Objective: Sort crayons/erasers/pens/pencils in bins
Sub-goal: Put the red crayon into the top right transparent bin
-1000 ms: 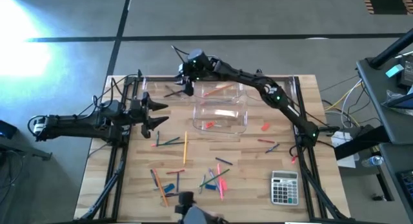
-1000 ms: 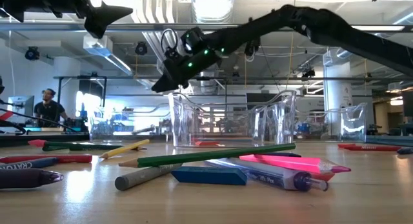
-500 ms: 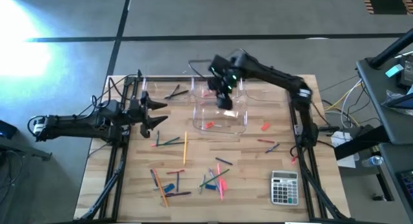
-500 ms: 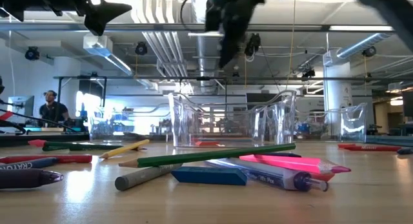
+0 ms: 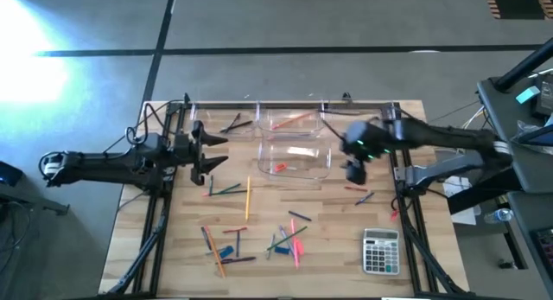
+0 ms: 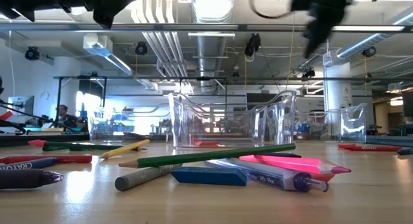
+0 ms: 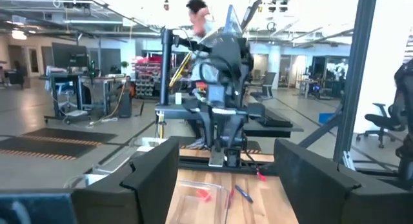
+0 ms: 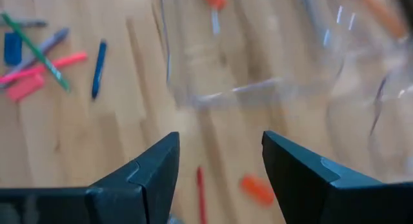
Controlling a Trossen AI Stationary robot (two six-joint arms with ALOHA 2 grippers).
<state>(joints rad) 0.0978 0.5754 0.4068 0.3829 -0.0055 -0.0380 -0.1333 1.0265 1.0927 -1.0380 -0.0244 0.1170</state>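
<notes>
Clear bins stand mid-table: a near one [image 5: 294,160] holding a red piece, and a far row [image 5: 292,121] holding an orange pencil and dark pens. Pencils, pens, crayons and erasers lie loose on the wood, most of them near the front [image 5: 285,239]. My right gripper [image 5: 352,170] hangs open and empty, high above the table [image 6: 316,27], just right of the near bin. Its wrist view [image 8: 219,143] shows a red eraser [image 8: 258,188] and a red stick [image 8: 201,188] below it. My left gripper [image 5: 210,153] waits open and empty at the table's left, raised [image 6: 113,4].
A grey calculator [image 5: 380,251] lies at the near right corner. A yellow pencil [image 5: 248,199] and a few sticks [image 5: 225,189] lie left of centre. A red eraser, pens and a red stick lie right of the near bin [image 5: 359,193]. Metal frame rails run along both table sides.
My right gripper has swung from above the far left bin across the bins toward the table's right edge and nearer. It now hangs right of the near bin. The arm has folded back to the right. My left gripper has kept still.
</notes>
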